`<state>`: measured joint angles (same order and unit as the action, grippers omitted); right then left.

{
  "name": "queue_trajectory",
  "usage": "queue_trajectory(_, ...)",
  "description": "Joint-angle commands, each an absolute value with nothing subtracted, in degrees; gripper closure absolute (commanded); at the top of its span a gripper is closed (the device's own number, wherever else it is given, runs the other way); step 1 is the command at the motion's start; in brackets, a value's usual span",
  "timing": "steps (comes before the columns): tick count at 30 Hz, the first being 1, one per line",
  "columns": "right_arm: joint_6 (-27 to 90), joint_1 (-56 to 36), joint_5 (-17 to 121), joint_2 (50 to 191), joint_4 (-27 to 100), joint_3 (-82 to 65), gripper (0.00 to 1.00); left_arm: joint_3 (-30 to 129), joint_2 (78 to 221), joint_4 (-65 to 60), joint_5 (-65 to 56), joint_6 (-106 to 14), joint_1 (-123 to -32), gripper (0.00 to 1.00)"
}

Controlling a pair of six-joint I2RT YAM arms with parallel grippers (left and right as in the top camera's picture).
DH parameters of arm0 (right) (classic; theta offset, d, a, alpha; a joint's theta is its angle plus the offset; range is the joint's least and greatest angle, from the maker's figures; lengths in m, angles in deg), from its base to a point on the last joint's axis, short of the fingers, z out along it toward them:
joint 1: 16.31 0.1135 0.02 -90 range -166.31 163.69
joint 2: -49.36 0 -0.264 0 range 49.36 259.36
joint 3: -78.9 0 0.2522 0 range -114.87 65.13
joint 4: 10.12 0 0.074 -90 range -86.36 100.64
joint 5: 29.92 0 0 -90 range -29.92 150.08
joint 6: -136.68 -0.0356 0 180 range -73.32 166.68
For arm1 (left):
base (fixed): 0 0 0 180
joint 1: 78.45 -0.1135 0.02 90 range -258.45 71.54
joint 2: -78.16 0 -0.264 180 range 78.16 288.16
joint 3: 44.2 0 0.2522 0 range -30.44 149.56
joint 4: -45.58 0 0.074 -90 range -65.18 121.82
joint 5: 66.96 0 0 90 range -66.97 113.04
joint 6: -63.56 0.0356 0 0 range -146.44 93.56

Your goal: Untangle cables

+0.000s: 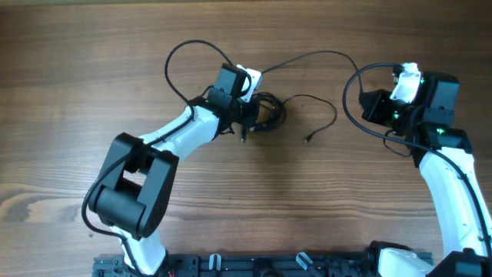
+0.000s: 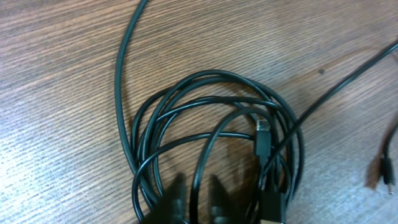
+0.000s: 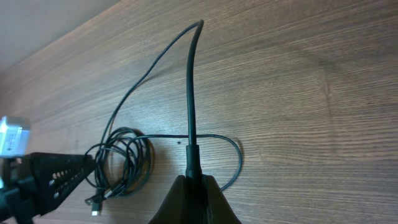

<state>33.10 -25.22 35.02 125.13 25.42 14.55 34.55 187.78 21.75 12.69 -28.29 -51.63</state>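
Left gripper (image 2: pixel 196 193): fingers pressed together on one strand of the coiled bundle of thin black cables (image 2: pixel 214 73), which lies mid-table. Right gripper (image 3: pixel 194 182): closed, pinching the plug end of a long thin black cable (image 3: pixel 190 93) at the right. This cable runs left to the bundle.

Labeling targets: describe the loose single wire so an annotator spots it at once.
On the wooden table, look between the left arm and right arm, just right of the coiled bundle. The loose wire arcs there like a hook, ending in a small plug. Unlike the bundle, it is one unlooped strand.
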Motion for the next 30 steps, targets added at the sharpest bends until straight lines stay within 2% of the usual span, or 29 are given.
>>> queue_trajectory(1,33.2,-24.9,33.4,125.0,25.1,14.6,0.95,35.1,188.6,22.6,12.2,-28.2,-51.6,0.96)
queue_trajectory(9,33.2,-24.9,33.4,125.0,25.2,14.6,0.96,37.4,185.4,23.5,18.7,-30.1,-53.8,0.96)
queue_trajectory(16,33.0,-24.9,41.3,125.0,28.3,14.6,0.96,38.2,173.8,21.9,19.9,-29.7,-59.6,0.96)
queue_trajectory(24,32.8,-24.9,45.1,125.9,30.2,14.6,0.94,38.2,162.4,20.8,18.9,-29.7,-60.3,0.96)
queue_trajectory(25,32.3,-24.9,45.0,126.1,30.4,14.6,0.89,38.2,161.0,19.9,16.6,-29.7,-60.0,0.96)
queue_trajectory(27,32.1,-24.9,44.4,126.5,30.7,14.6,0.63,38.2,158.4,17.6,15.2,-29.7,-58.9,0.96)
queue_trajectory(29,32.2,-24.9,42.0,126.5,30.4,14.6,0.46,38.2,157.1,16.7,16.7,-29.7,-58.0,0.96)
queue_trajectory(30,33.2,-24.9,39.3,126.5,30.1,14.6,0.41,38.2,156.8,16.7,16.5,-29.7,-58.0,0.96)
